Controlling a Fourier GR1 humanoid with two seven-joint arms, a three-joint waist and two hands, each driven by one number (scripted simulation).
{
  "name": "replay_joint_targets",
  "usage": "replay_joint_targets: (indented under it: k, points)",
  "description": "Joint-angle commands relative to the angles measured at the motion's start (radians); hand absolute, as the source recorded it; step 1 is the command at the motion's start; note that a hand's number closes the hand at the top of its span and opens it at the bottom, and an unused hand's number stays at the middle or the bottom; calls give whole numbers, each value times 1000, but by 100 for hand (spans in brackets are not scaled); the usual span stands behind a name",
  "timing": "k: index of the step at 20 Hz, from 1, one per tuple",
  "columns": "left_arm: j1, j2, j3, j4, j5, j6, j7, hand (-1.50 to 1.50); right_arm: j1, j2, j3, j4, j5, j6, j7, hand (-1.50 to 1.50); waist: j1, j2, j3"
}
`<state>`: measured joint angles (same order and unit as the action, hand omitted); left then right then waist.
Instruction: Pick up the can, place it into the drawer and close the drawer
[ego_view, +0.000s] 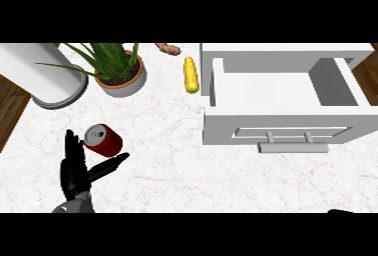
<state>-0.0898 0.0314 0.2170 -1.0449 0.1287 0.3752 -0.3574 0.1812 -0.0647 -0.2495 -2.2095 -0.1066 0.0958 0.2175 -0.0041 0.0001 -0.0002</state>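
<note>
Black left hand (77, 170) sits near the white marble counter's (162, 170) front-left edge, fingers straight and spread, thumb beside the tilted red metal can (105, 141). Toward the right edge, the white drawer (284, 95) stands open. Only a sliver of the right hand (341, 211) shows; its fingers cannot be told.

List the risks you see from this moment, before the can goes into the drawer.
1. The can stands on its base between the open fingers and thumb of the left hand; it might tip over as the hand closes.
2. The drawer sits far to the right, so carrying the can across may be a long reach for this hand.
3. The potted plant stands just behind the can and could be brushed on the lift.
</note>
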Motion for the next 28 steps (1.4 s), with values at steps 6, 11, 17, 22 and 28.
replay_joint_targets:
  k: [6,11,17,22,28]
  points:
    - [-126,61,93,292,77,-63,-173,-150,0,25,-2,-6,13,18,-10,-150,-1,0,0]
    - [-230,61,112,495,87,-97,-296,-150,-54,-22,-42,-36,-21,7,83,-150,-4,1,-1]
    - [-337,132,107,588,89,-179,-271,-150,-80,-22,-39,-38,-5,-4,96,-150,-7,2,-1]
    - [-403,110,86,637,82,-213,-263,150,-120,-46,-54,-43,-22,-8,135,-150,-7,3,-1]
    - [-430,167,116,762,103,-356,-360,150,-76,-7,-26,-1,28,8,48,-150,-10,4,-1]
